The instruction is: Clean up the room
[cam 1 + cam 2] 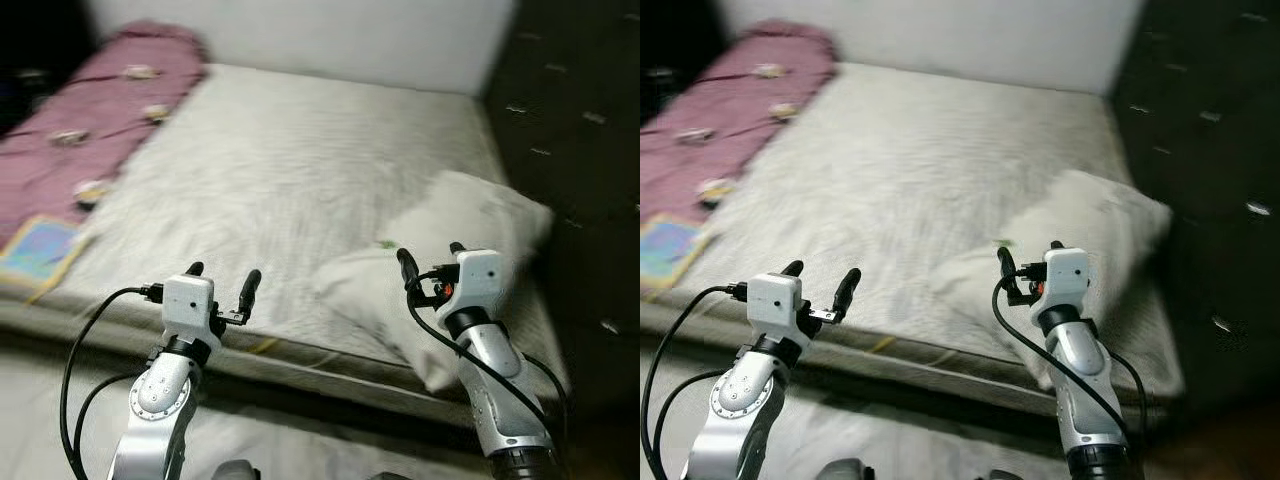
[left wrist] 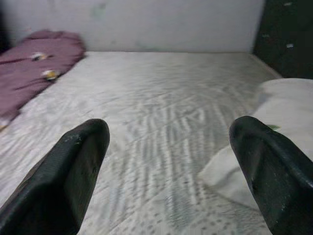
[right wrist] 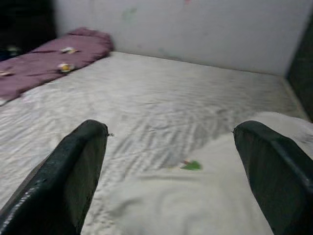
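Hovering at the near edge of the mattress (image 1: 290, 170): left gripper (image 1: 222, 284), 2 fingers spread apart. Hovering over the white pillow (image 1: 450, 260) lying along the mattress's right side: right gripper (image 1: 430, 262), fingers spread apart. Lying along the mattress's far left side: purple blanket (image 1: 95, 110).

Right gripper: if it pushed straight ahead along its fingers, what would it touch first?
Most likely the wall behind the bed, passing above the white pillow, which lies just beyond and below the open right gripper, near the bed's right edge. Past it lie the mattress and the wall. Depth is unclear.
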Controlling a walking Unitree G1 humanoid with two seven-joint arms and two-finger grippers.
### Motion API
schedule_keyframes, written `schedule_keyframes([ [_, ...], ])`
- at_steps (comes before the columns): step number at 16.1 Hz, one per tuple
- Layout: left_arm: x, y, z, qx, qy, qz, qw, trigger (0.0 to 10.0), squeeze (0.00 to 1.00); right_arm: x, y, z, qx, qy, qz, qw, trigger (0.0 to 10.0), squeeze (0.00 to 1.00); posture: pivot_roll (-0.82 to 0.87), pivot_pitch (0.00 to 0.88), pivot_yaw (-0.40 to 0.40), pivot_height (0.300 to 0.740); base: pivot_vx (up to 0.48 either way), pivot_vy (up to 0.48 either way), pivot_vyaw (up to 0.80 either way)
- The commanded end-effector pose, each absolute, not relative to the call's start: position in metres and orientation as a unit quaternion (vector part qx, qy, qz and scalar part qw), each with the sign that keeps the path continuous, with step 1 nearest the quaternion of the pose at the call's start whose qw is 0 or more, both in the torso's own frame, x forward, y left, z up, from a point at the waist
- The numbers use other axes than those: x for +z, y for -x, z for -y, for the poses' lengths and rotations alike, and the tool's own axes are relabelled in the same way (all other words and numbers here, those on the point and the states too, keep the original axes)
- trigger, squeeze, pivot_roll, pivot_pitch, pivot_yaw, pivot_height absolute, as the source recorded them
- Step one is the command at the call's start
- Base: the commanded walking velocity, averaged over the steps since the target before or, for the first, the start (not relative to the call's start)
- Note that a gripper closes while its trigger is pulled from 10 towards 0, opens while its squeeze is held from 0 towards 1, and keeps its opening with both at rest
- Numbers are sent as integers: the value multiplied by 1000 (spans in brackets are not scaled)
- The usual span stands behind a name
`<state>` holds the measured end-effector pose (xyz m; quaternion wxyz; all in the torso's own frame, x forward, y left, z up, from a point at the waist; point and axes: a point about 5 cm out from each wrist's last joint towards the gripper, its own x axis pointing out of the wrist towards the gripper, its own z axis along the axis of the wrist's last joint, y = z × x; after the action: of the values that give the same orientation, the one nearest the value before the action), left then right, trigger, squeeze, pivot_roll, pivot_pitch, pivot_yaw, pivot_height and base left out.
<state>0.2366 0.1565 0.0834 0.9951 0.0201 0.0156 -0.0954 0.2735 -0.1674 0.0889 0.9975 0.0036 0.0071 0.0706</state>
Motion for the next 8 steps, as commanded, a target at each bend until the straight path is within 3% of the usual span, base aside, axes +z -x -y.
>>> schedule_keyframes([
  [1,82,-237,-156,-100,-21,-20,995,10000,0,93,-275,168,70,-1,1,998,10000,0,-25,0,-27,740,0,0,0],
  [3,83,-236,-155,-108,-17,-16,994,10000,0,92,-275,168,69,-1,-1,998,10000,0,-22,0,-27,740,131,0,0],
  [8,83,-236,-155,-108,-17,-17,994,10000,0,92,-276,169,68,-3,-2,998,10000,0,-21,0,-30,740,323,0,0],
])
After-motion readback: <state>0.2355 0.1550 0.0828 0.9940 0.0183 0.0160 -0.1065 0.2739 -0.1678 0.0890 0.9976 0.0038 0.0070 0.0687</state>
